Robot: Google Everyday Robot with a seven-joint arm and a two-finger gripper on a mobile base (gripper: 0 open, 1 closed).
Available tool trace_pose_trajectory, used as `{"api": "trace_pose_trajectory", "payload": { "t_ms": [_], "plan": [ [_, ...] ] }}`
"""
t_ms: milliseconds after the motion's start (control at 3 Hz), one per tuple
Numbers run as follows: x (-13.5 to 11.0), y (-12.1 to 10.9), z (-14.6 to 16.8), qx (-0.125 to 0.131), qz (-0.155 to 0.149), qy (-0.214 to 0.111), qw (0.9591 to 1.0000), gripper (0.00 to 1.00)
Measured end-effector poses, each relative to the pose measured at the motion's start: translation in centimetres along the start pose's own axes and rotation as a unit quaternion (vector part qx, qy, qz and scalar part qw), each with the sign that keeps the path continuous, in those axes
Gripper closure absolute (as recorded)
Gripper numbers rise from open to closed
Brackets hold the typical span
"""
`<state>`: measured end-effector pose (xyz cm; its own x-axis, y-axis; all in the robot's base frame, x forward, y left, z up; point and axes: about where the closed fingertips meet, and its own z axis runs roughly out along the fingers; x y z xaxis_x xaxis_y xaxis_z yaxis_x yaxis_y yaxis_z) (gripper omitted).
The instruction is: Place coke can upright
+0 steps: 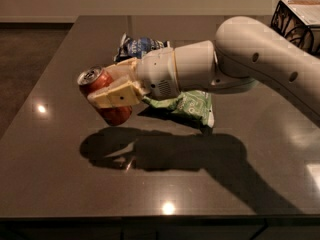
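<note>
While it hangs tilted over the table, can: the coke can is left of centre, silver top aimed at the upper left, seemingly off the surface.
Grip: the gripper is clamped across the can's red side, leaving the base free, probably so it can be swung vertical and set down.
Neighbours: green bag lies below the arm, blue bag just behind it.
Writing: nothing legible on can or bags.
</note>
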<state>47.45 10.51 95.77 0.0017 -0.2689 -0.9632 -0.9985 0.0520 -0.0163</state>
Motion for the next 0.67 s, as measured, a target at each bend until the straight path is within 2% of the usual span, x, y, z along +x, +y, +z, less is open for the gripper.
{"api": "trace_pose_trajectory", "payload": {
  "t_ms": [333, 667],
  "plan": [
    [0.07, -0.06, -0.07, 0.003, -0.009, -0.041, 0.9991, 1.0],
    [0.83, 0.13, -0.27, 0.005, -0.02, -0.059, 0.998, 1.0]
  ]
}}
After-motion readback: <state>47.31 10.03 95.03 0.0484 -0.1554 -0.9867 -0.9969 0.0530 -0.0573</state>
